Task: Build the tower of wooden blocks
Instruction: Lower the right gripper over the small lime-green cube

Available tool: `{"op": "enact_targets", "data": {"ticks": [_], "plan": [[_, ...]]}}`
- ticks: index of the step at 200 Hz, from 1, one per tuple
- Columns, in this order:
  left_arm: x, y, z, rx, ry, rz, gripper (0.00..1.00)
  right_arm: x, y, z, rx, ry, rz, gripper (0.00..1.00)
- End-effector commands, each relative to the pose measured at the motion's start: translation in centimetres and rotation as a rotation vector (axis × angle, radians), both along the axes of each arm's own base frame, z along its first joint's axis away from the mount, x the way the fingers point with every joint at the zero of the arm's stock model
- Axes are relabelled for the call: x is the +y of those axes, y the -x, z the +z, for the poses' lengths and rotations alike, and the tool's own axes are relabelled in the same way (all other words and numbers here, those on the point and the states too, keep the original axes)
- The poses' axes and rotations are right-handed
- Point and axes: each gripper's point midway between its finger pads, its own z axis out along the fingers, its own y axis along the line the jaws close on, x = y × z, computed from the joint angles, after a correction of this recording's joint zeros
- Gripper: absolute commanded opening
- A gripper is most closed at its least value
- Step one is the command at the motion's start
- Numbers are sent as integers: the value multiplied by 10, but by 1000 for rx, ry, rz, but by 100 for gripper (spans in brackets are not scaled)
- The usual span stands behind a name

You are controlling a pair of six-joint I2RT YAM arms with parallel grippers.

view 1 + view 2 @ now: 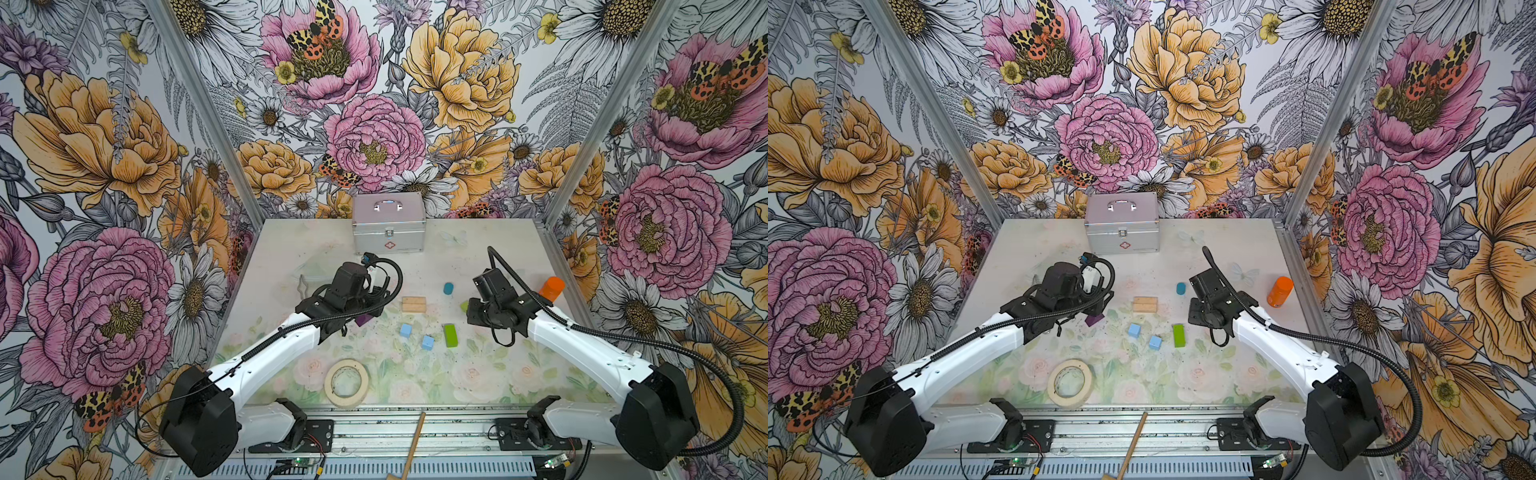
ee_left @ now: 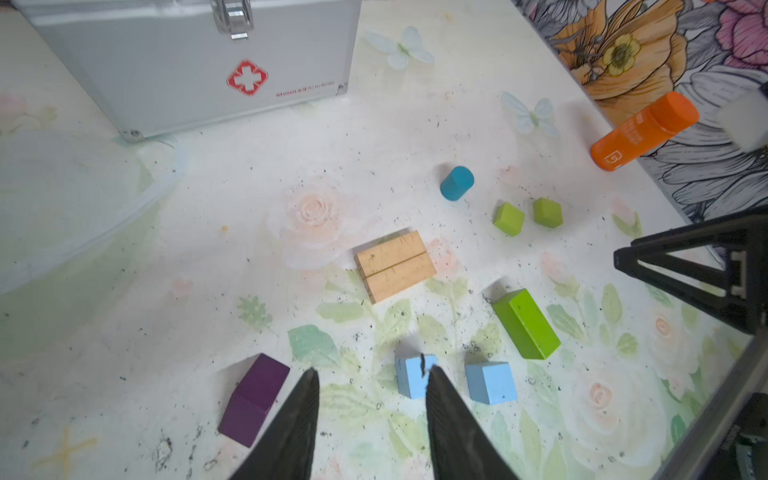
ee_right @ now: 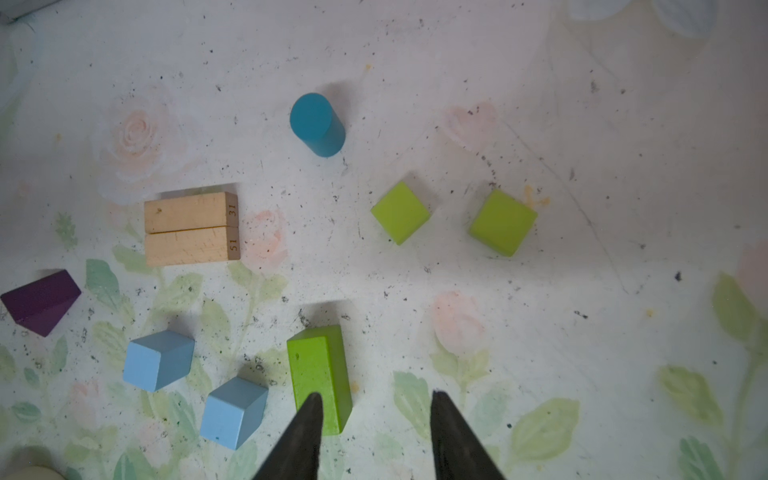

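Tan bars [image 3: 191,227] lie touching.
We see left gripper [image 2: 372,370] and right gripper [image 3: 376,394] both parted, empty.

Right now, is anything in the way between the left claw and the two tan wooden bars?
Nothing visible is. In the left wrist view, a light-blue cube shows partly between the open left gripper and the two tan bars, but well below the gripper. Another light-blue cube sits close on one side, the purple roof-shaped block on the other.
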Motion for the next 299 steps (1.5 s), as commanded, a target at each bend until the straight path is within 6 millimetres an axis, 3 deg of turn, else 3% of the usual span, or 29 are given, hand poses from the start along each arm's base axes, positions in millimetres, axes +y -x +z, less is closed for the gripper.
{"op": "enact_targets", "data": {"ticks": [1,35,66,109,148,183,248,299], "plan": [[-5,8,-10,37,-101,-37,47,24,3,1,18,-25,37,49],[-26,20,-34,106,-165,-115,48,37,6,-12,49,6,41,54],[-36,26,-54,160,-234,-148,50,40,5,-7,27,-9,29,57],[-51,28,-65,175,-276,-178,52,28,7,-4,-9,10,-8,61],[-46,24,-58,148,-280,-155,52,0,2,-5,-22,31,-65,66],[-33,15,-49,127,-245,-110,52,-28,-20,-10,2,71,-113,66],[11,-6,-15,32,-71,26,52,-9,-67,-24,75,123,129,73],[26,-8,5,-51,-13,71,52,-22,-85,-45,151,217,279,79]]}}
